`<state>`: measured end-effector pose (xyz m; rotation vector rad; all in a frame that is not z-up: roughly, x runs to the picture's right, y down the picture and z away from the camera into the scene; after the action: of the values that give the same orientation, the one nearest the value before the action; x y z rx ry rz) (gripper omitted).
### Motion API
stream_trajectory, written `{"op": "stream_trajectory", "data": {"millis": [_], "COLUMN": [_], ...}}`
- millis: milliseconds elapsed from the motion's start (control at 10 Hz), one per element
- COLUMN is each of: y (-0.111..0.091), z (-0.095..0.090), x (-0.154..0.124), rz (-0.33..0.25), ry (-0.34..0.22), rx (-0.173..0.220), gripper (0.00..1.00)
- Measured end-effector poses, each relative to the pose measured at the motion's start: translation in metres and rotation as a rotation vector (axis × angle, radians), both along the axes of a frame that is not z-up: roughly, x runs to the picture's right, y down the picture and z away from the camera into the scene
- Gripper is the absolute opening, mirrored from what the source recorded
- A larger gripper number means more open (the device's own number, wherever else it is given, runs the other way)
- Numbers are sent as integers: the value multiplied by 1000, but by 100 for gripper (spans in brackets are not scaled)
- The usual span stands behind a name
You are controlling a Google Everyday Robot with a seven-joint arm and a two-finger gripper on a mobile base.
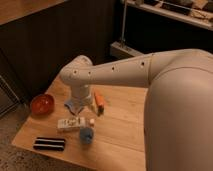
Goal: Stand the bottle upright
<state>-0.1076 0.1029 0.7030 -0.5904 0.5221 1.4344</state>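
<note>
White bottle (71,123) lies on its side well below the fingers (75,106).

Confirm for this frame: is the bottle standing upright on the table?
No, the bottle lies flat on its side on the table next to the blue cup, with the gripper well above it.

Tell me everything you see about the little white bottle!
The bottle is small, white and boxy, plastic-looking, with dark label marks and a white cap. It lies on its side on the wooden table, with a blue cup close by its cap end. The gripper hangs well above it, not touching.
</note>
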Motion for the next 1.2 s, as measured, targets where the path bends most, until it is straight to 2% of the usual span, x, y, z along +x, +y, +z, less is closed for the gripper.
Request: {"op": "stream_trajectory", "data": {"millis": [900,1100,1200], "y": [-1,-5,-12], "z": [-1,-1,-2], "x": [0,1,2], "rz": [-12,-74,-127], "ry": [-5,-44,-79], "rx": [1,2,8], "gripper": [65,65,65]}}
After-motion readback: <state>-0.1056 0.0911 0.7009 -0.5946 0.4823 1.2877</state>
